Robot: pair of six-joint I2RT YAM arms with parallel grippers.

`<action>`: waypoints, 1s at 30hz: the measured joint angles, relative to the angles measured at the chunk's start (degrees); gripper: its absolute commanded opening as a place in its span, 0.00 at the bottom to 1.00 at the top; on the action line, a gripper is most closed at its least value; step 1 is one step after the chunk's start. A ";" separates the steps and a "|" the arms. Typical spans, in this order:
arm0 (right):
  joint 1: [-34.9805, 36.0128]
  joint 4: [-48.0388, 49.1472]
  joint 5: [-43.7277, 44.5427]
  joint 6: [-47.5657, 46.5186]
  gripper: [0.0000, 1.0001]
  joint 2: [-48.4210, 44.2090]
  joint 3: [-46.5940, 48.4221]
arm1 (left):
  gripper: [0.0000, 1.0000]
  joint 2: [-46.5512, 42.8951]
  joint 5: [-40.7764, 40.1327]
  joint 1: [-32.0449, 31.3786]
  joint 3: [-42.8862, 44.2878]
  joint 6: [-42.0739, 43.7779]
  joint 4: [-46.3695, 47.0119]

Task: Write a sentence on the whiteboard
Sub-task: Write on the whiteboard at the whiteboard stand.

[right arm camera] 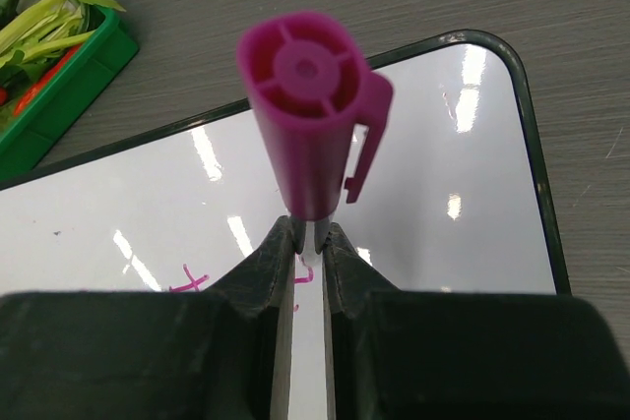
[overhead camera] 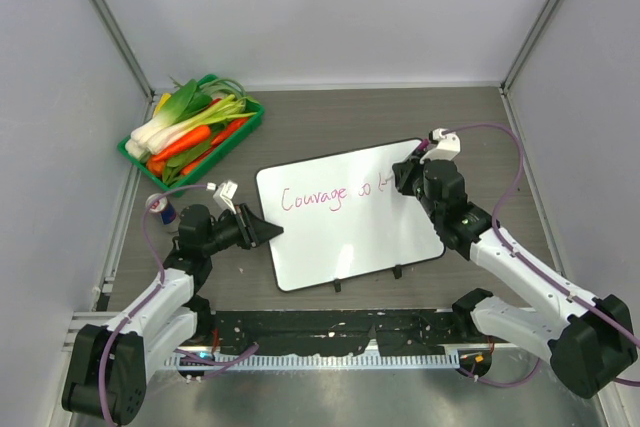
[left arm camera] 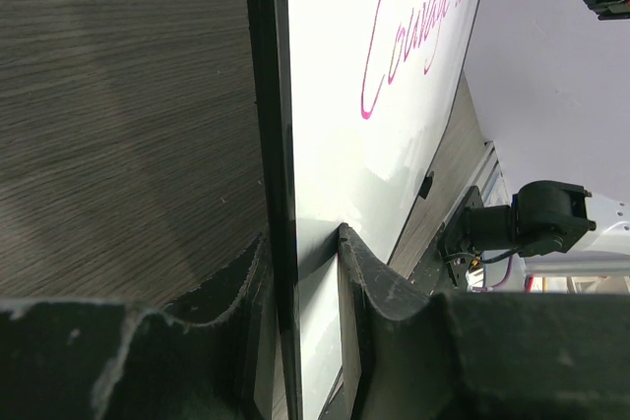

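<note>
A: Nearest the lens: right hand (right arm camera: 307, 235), fingers pressed onto the magenta marker (right arm camera: 310, 115). Butt end with clip faces the camera. The tip is hidden behind the fingers, so I can't tell if it touches.

B: Layout, big to small?

A: First the table (overhead camera: 330, 127). The whiteboard (overhead camera: 345, 247) lies mid-table, skewed, with its far-right corner under that hand. The green vegetable tray (overhead camera: 243, 130) sits far left, well apart. The left hand (left arm camera: 303, 243) is clamped on the board's left frame edge, with the frame between its fingers.

B: Text so far?

A: The sentence (overhead camera: 318, 197) reads "Courage so" plus a started letter, in the board's upper half. The rest of the line to the right is blank. My call: mid-task, next letter in hand.

B: How to do it well?

A: My read:
- Use light, even pressure with the marker near upright, so the tip doesn't skate on the gloss.
- Travel right along the baseline. It climbs with the board's skew, so follow that.
- Hold the left clamp firm, else the board pivots under the strokes.
- Room to the right edge looks short, so tighten the letters.
</note>
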 measured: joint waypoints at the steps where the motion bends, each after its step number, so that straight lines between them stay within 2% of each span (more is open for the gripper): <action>1: 0.00 0.02 0.00 0.00 0.01 0.07 0.09 | 0.00 0.00 -0.02 0.00 0.00 0.02 0.00; 19: 0.00 0.07 -3.82 0.35 0.02 -1.36 -1.99 | 0.00 0.00 -0.02 0.00 0.00 0.00 0.00; 30: 0.00 -1.44 -3.10 0.50 0.01 -3.80 -3.54 | 0.00 0.00 -0.02 0.00 0.00 0.02 0.00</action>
